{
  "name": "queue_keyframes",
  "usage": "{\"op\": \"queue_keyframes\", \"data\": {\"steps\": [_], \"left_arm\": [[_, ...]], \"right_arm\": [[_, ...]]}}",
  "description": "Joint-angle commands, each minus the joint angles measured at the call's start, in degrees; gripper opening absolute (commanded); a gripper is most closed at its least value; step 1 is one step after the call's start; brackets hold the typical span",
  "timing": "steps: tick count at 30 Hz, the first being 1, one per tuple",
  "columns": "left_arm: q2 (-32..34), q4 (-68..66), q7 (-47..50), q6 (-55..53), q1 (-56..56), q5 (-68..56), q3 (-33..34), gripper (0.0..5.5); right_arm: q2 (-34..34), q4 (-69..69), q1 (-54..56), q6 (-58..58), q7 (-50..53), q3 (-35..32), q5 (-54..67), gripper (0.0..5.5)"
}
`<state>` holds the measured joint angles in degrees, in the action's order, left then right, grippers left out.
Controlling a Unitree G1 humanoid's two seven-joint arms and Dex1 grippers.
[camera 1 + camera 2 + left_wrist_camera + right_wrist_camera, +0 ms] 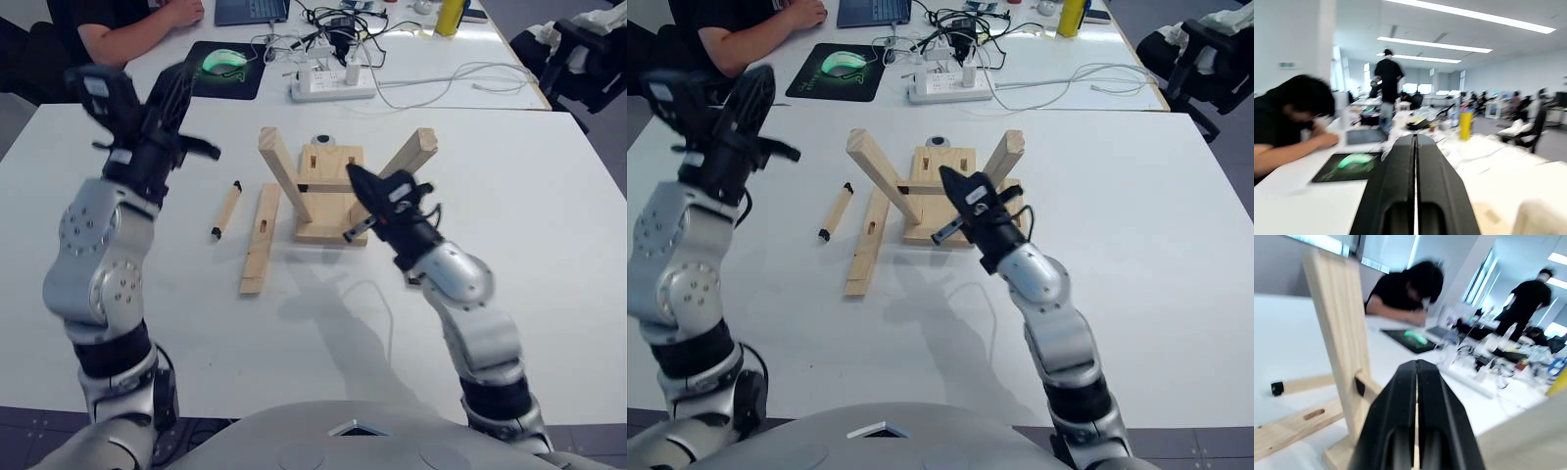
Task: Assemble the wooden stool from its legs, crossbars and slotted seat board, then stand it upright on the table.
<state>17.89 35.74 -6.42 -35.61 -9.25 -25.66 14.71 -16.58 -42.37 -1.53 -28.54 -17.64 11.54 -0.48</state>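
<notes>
The slotted seat board (pixel 331 227) lies flat mid-table with two legs fitted into it, one leaning left (pixel 282 168) and one leaning right (pixel 411 155), joined by a crossbar (pixel 328 186). A loose slotted leg (pixel 260 240) and a loose black-tipped crossbar (pixel 226 211) lie to its left. My right gripper (pixel 352 174) is shut and hovers over the board between the legs, close to the right leg. A thin pale bar with a dark tip (pixel 355 229) under it is part of the gripper. My left gripper (pixel 181 76) is shut and raised high over the table's left side.
On the desk behind are a power strip (pixel 331 83) with tangled cables, a black mouse pad (pixel 227 67) with a lit mouse, a laptop and a yellow bottle (pixel 449 15). A person sits at the back left. A loose wooden piece, mostly hidden by my right arm, lies right of the stool.
</notes>
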Motion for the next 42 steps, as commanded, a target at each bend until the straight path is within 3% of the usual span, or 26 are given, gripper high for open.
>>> {"op": "queue_keyframes", "data": {"steps": [1,8,16,22,32,37,42], "left_arm": [[-1.37,2.96,3.8,-1.1,7.33,4.96,-2.9,0.02],[-4.27,2.73,6.25,-2.42,7.71,9.02,-9.7,0.02],[-6.27,0.76,7.6,-6.56,4.23,9.86,-10.94,0.02],[-4.18,1.04,10.29,-6.66,0.58,16.47,-11.42,0.02],[-3.89,3.69,9.82,-7.15,-1.43,21.3,-14.14,0.02],[-5.32,3.49,4.27,-9.95,-4.01,20.05,-25.74,0.02],[-4.78,2.49,3.7,-13.48,-5.0,22.02,-27.83,0.02]], "right_arm": [[-4.52,-1.55,-11.97,1.07,-3.29,-1.82,1.89,0.0],[1.87,-0.86,-17.57,6.19,4.87,-14.12,4.55,0.0],[7.49,1.26,-5.13,-2.26,13.91,-19.0,5.3,0.0],[9.41,4.43,4.34,-6.32,17.9,-18.72,3.91,0.0],[11.53,3.08,6.65,-12.13,21.76,-19.37,3.17,0.0],[9.84,0.98,7.33,-12.17,13.85,-5.6,5.6,0.0],[8.76,2.55,6.4,-16.16,14.92,-4.94,3.67,0.0]]}}
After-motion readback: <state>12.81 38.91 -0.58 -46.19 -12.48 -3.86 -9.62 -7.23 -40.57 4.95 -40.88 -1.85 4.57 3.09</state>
